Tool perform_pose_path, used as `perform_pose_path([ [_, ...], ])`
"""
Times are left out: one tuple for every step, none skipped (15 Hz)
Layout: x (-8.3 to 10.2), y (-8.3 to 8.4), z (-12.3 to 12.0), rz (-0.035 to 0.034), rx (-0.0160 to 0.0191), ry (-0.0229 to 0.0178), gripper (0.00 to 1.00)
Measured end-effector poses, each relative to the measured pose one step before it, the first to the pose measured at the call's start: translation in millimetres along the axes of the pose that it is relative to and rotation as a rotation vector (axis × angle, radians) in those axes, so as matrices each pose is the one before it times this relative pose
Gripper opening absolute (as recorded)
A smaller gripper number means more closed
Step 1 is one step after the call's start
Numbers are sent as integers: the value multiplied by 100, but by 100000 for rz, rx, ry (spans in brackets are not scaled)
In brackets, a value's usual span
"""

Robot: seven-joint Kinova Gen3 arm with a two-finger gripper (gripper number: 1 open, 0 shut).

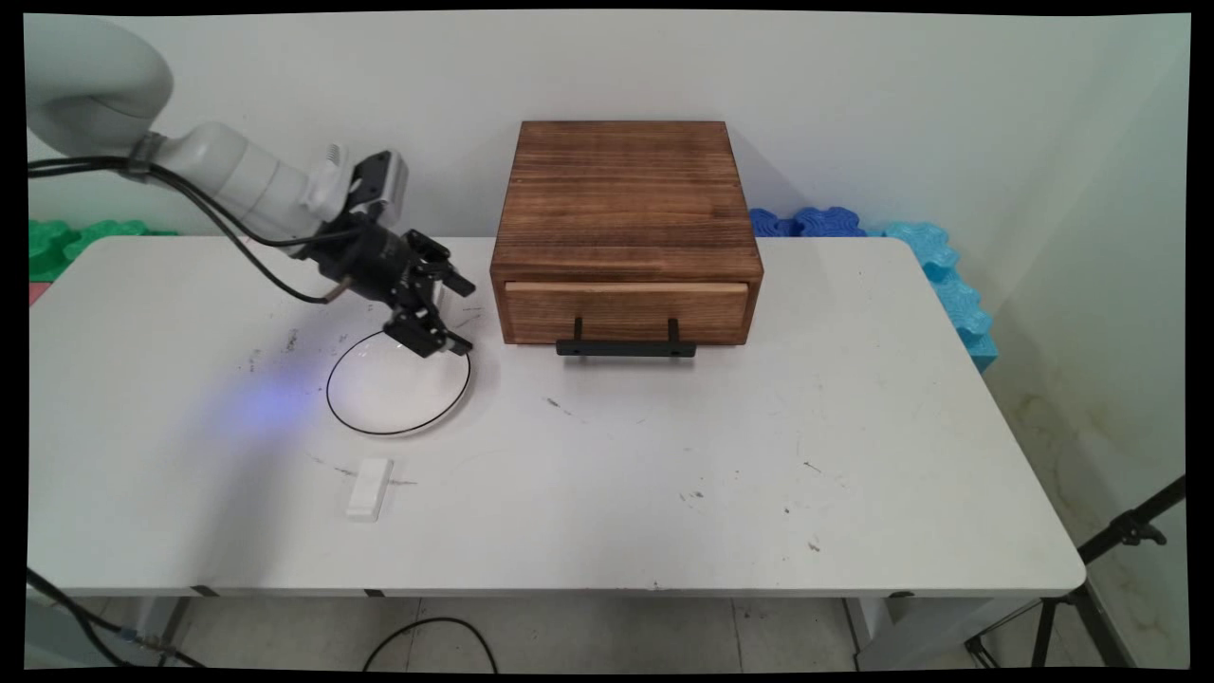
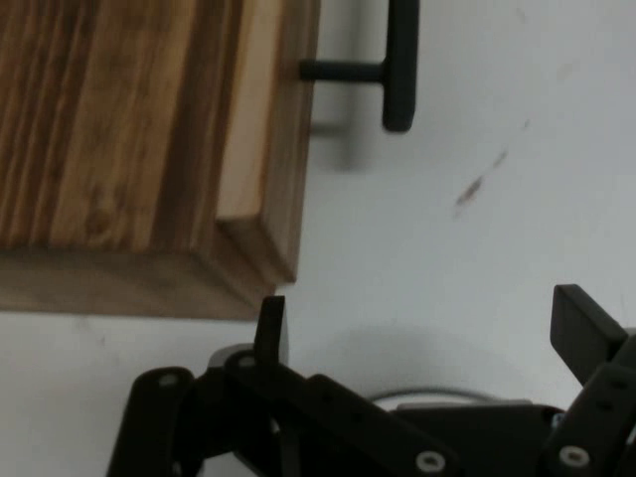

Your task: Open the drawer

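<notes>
From the main view, you had the gripper (image 1: 454, 315) low over the left half of the white table (image 1: 759, 455), with its fingers pointed down and toward the right. It hung above the far right part of a white round bowl (image 1: 379, 403) with a dark rim. Whether a fingertip touched that rim could not be told from this angle. The jaws stood well apart and nothing was held between them. Just right of the gripper sat a dark wooden box (image 1: 621, 204), with its drawer front (image 1: 626, 311) flush and shut and a black bar handle (image 1: 626, 348) standing out toward the near side. A small white block (image 1: 369, 489) lay on the table nearer the camera than the bowl and apart from it. Behind the table you could see green foam mats (image 1: 66, 242) at the left and blue foam mats (image 1: 806, 223) at the right, and a tripod leg (image 1: 1119, 541) stood off the table's near right corner. From the hand view, the gripper (image 2: 427, 328) showed both fingers spread wide with only bare table (image 2: 447, 248) between them, so it carried nothing. The box (image 2: 119, 129) filled the upper left, its near corner close to one finger but not touching it. One end of the handle (image 2: 397, 65) stuck out at the top. A thin pale arc of the bowl (image 2: 437, 395) showed just above the linkage, so the bowl lay right under the hand.
</notes>
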Motion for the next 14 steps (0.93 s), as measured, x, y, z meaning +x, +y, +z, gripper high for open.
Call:
perform_pose_path([
  [616, 285, 433, -232, -16, -7, 100],
  [516, 264, 340, -219, -34, 13, 100],
  [585, 351, 361, -319, 10, 31, 100],
  [622, 318, 382, -171, -54, 47, 100],
  [482, 298, 294, -216, -48, 37, 100],
  [311, 202, 169, -144, 63, 27, 100],
  [464, 289, 265, -153, 20, 32, 100],
  [536, 323, 320, -175, 86, 32, 100],
  [472, 248, 288, -71, 76, 14, 100],
  [544, 277, 355, -111, 120, 61, 100],
  [506, 261, 369, -53, 143, 48, 100],
  [524, 230, 389, 104, 77, 66, 100],
  [395, 198, 318, 103, 65, 30, 100],
  [417, 205, 380, 283, 143, -8, 100],
])
